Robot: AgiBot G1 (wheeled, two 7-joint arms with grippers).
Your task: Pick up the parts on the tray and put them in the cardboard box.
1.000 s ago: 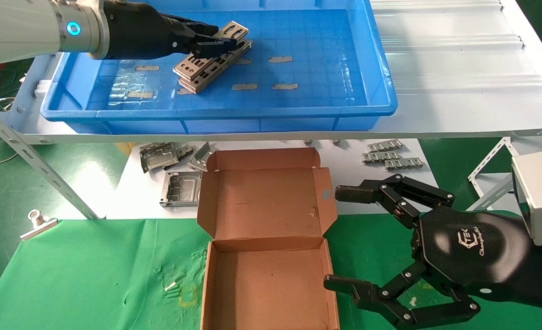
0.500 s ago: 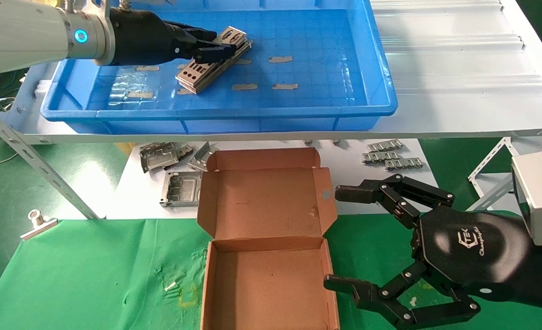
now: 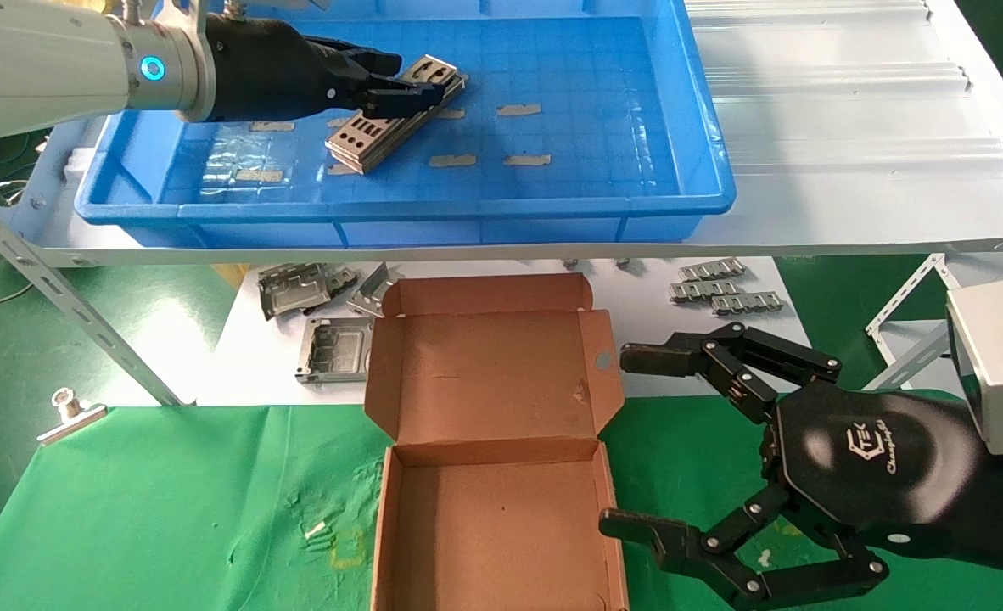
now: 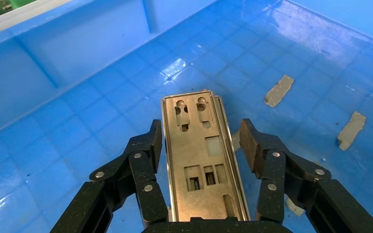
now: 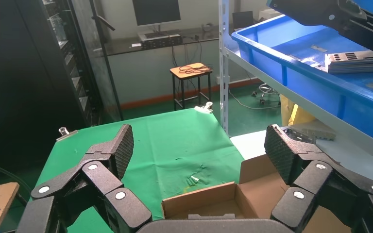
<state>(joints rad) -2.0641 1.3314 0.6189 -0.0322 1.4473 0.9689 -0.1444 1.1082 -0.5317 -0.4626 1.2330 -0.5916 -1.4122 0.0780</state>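
I'm at the pick: left gripper (image 4: 201, 145) straddles the top part (image 4: 201, 160) in the tray (image 3: 400, 208), jaws open, unclamped. Next I'd close. Right gripper (image 3: 680, 450) idles, jaws wide, empty.

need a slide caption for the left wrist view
Left gripper straddling the top part of a stack in the blue tray, fingers open on either side.

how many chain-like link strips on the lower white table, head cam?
3. The link strips lie right of the cardboard box lid: one farthest back, one in the middle, one nearest, just beyond the open right gripper. None look hidden.
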